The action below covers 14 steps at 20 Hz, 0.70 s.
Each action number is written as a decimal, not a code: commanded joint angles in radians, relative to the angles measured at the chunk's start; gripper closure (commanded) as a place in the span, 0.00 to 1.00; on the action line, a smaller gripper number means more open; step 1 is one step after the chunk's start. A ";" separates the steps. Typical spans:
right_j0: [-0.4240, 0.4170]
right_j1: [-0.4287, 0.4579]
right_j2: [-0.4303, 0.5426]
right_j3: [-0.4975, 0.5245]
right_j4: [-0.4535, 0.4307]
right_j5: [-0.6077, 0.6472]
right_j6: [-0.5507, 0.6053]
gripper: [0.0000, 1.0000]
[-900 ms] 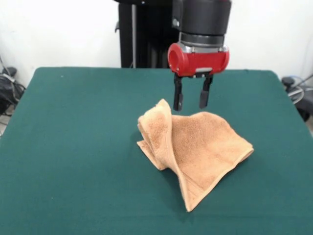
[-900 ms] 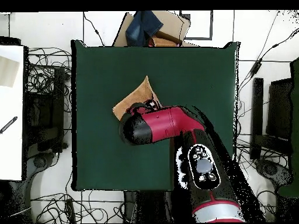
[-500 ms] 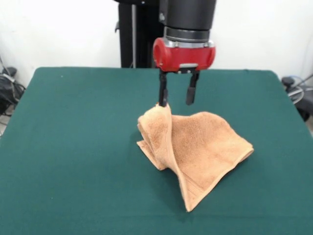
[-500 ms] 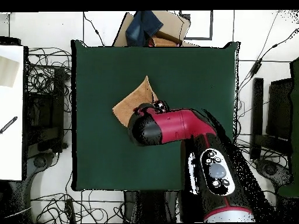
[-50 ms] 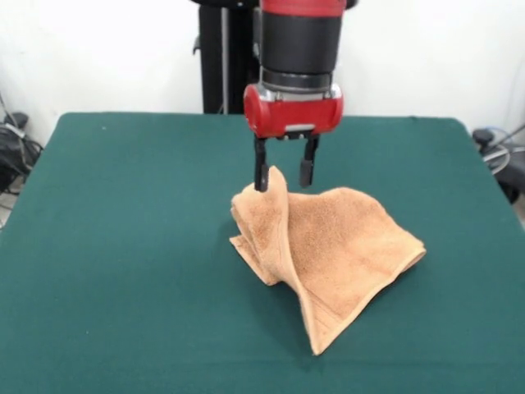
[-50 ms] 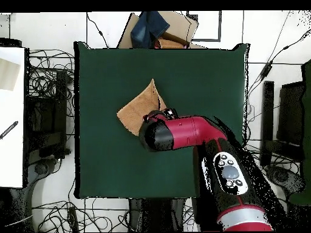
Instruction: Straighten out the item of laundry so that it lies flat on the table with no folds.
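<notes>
The item of laundry (image 5: 336,246) is a tan terry towel lying crumpled on the green table (image 5: 123,246), folded over itself with a raised peak at its upper left and a pointed corner toward the front. My gripper (image 5: 284,176) hangs open just over that peak, one finger (image 5: 261,174) on its left, the other behind it to the right. Looking straight down, the arm's red and black head (image 6: 164,133) covers part of the towel (image 6: 138,108); the gripper itself is hidden under it.
A cardboard box with blue cloth (image 6: 159,29) sits beyond the table's far edge in the overhead view. Cables and stands surround the table. Wide green surface lies bare on every side of the towel.
The gripper has moved left in the front view, from beside the towel's peak to straddling it. It stays open. The towel has not moved.
</notes>
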State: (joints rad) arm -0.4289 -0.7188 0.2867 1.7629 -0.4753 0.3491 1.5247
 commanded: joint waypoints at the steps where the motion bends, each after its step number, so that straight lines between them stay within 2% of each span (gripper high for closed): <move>1: 0.023 0.102 0.003 -0.029 -0.042 -0.054 0.086 0.00; 8: 0.054 0.140 -0.030 -0.054 -0.051 -0.095 0.110 0.00; 14: 0.032 0.201 -0.027 -0.092 -0.059 -0.125 0.085 0.00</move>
State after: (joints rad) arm -0.4114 -0.5936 0.2857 1.7382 -0.4751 0.2857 1.5247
